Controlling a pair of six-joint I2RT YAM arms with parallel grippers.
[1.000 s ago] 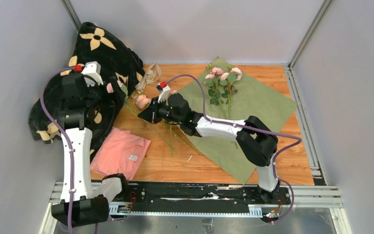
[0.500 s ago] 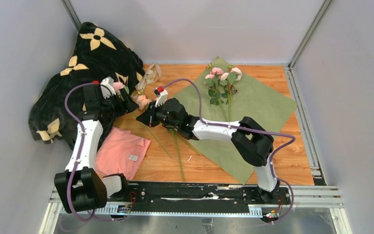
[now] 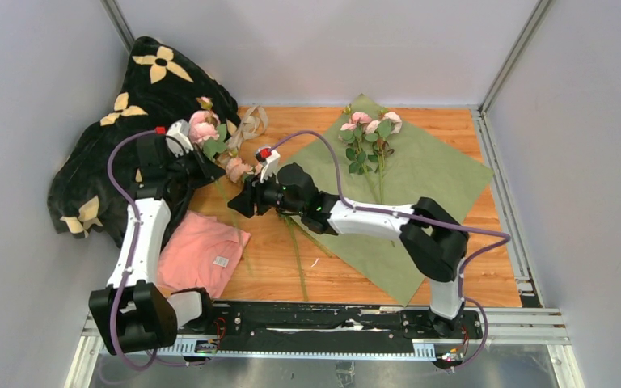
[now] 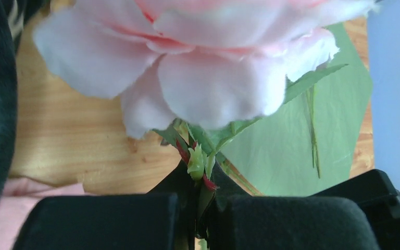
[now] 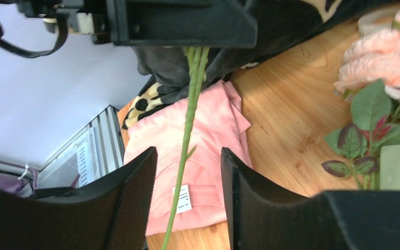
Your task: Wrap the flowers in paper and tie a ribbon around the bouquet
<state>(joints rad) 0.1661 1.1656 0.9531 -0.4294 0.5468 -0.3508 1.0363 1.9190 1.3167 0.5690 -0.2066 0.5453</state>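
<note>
My left gripper (image 3: 208,165) is shut on a flower stem just under a pink rose head (image 4: 203,62), which stands up at the blanket's edge (image 3: 202,125). The stem (image 5: 187,156) runs down between the spread fingers of my open right gripper (image 5: 187,203) without touching them; the gripper (image 3: 236,204) hovers over the wood by the pink cloth. More flowers (image 3: 368,133) lie on the olive-green paper (image 3: 420,186) at the back. Several pink roses lie beside my right wrist. The cream ribbon (image 3: 247,126) is heaped behind them.
A black blanket with cream flower prints (image 3: 149,89) fills the back left corner. A pink cloth with a white label (image 3: 202,250) lies front left. Loose green stems (image 3: 300,263) lie on the wood near the paper's left edge.
My left gripper has closed on the stem under the rose head. My right gripper has opened, letting go of the stem, and shifted slightly.
</note>
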